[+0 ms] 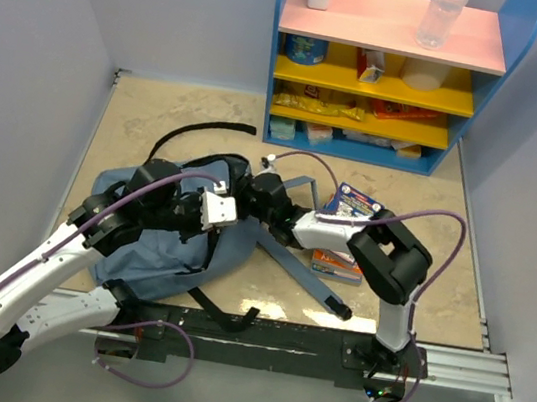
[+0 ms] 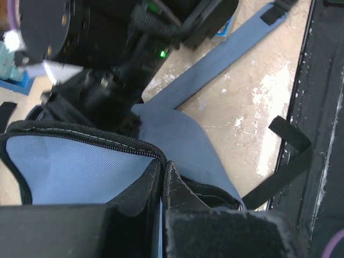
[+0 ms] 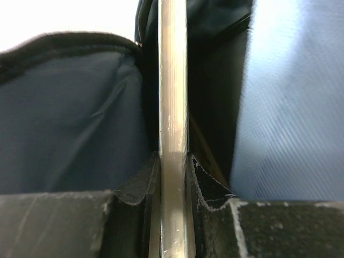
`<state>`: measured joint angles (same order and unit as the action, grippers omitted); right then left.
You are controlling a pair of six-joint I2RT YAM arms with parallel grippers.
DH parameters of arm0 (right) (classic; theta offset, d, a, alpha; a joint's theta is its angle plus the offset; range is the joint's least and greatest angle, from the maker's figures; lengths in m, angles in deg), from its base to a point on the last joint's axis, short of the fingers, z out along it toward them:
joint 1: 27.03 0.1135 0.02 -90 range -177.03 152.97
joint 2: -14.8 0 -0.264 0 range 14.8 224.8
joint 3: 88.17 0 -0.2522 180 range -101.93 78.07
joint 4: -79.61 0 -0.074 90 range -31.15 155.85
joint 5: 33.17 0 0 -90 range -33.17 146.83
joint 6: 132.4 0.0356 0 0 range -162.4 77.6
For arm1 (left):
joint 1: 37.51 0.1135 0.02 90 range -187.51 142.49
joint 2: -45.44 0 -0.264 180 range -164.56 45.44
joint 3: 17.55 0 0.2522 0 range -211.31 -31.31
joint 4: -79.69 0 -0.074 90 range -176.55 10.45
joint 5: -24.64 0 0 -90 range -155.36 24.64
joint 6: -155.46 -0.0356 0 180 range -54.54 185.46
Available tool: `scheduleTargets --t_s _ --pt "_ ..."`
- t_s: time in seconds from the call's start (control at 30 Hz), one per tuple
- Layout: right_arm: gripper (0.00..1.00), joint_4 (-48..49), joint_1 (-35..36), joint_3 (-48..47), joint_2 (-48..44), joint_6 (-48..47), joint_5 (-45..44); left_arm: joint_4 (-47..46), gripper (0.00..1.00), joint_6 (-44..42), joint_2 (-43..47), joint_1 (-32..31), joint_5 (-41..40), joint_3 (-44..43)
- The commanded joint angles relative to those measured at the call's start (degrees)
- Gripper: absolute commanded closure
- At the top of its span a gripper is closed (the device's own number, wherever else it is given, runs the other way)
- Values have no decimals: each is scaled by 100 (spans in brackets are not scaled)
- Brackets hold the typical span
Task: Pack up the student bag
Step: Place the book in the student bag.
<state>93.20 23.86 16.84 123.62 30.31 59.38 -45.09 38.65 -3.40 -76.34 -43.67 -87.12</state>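
- Slumped on the beige marbled tabletop (image 1: 160,114), left of centre: the student bag (image 1: 166,246), soft grey-blue fabric, rounded and rumpled.
- Trailing off to the right, a long flat padded shoulder strap (image 1: 303,272) in the same grey-blue. Curling away beyond the top, thin black webbing (image 1: 208,129).
- Left gripper (image 2: 163,172) clenched on the bag's mouth rim, with black binding and a toothed zip line (image 2: 97,141) pinched between matte black fingers (image 2: 226,236). Smooth, lighter-blue weave showing just below the zip.
- Right gripper (image 3: 173,172) down inside the mouth, clamped tight on a thin pale glossy slab (image 3: 173,80), seen edge-on and upright; identity unclear from this angle. Dark blue woven lining close on either side.
- Just right of the bag, by the right forearm, a colourful book (image 1: 354,204) lying flat, and a second, orange-edged one (image 1: 335,264) nearer the arm bases.
- At the back, a blue shelf unit (image 1: 357,152) with pink and yellow boards.
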Motion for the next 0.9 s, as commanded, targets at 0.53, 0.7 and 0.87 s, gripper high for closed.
scheduleTargets --t_s 0.53,0.7,0.87 --pt "81 947 1213 -1814 1441 164 431 232 100 -545 -29 -72 977 -562" --pt "44 171 914 -1567 1055 -69 774 425 100 -624 -143 -28 977 -694" --pt "1 -2365 879 -1622 -394 -1522 -605 223 100 -466 -73 16 837 -694"
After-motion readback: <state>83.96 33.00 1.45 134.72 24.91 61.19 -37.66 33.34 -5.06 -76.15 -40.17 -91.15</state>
